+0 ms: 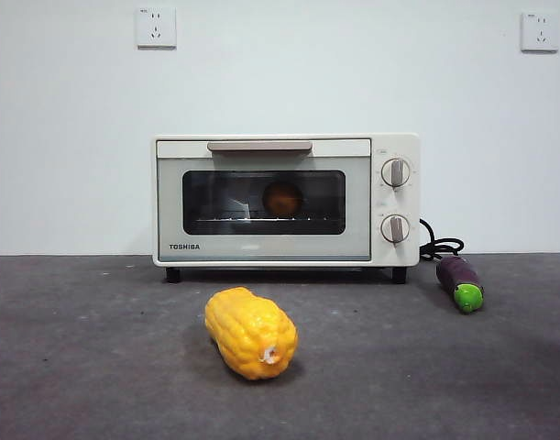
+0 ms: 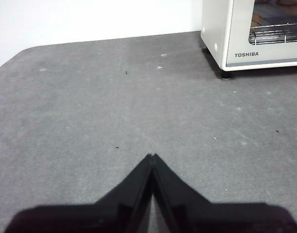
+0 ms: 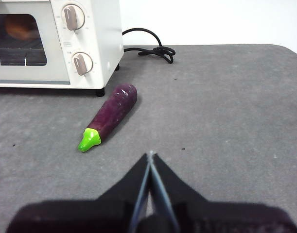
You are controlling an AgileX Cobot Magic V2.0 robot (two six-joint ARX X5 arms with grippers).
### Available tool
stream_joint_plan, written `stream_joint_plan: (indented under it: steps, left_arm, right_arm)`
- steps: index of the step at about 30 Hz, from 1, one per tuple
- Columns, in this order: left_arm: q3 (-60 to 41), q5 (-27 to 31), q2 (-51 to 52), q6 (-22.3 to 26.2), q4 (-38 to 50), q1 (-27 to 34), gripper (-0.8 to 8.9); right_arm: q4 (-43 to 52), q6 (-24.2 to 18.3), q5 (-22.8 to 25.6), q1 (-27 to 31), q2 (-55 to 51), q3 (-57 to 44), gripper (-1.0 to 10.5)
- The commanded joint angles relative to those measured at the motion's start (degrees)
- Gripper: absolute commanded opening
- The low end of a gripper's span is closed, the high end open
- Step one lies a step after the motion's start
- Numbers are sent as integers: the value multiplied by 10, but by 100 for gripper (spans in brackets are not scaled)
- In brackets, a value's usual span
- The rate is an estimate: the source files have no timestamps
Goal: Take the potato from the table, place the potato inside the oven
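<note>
The table [image 1: 96, 367] is filling the lower part of the front view, dark grey and mottled, and the oven [image 1: 285, 200] is standing at the centre of the frame against the white wall, its door shut. The corn [image 1: 251, 332] is lying in the lower centre of the frame, well in front of the oven and apart from it. The eggplant [image 1: 460, 282] is lying at the right, just beside the oven's right foot, its green tip pointing toward the camera, with the black cord [image 1: 439, 247] coiling behind it. The potato [image 1: 282, 198] is sitting inside the oven on the rack, showing through the dark glass at the centre of the window. No arm is showing in the front view. In the left wrist view the left gripper [image 2: 151, 156] is hanging over bare table with its jaws pressed together on nothing; in the right wrist view the right gripper [image 3: 150, 154] is likewise clenched and empty, near the eggplant but not touching it.
</note>
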State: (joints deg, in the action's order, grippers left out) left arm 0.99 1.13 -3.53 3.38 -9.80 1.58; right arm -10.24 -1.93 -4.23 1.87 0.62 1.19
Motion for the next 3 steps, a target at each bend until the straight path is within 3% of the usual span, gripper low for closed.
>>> stream_joint_plan:
  steps: [1,3]
  left_arm:
    - [-6,0,0,-4,4,-1,-3]
    - [-6,0,0,-4,4,-1,-3]
  right_arm:
    - [-1,6,2,0,-1,-4,2]
    - [-1,6,2,0,-1,-4,2]
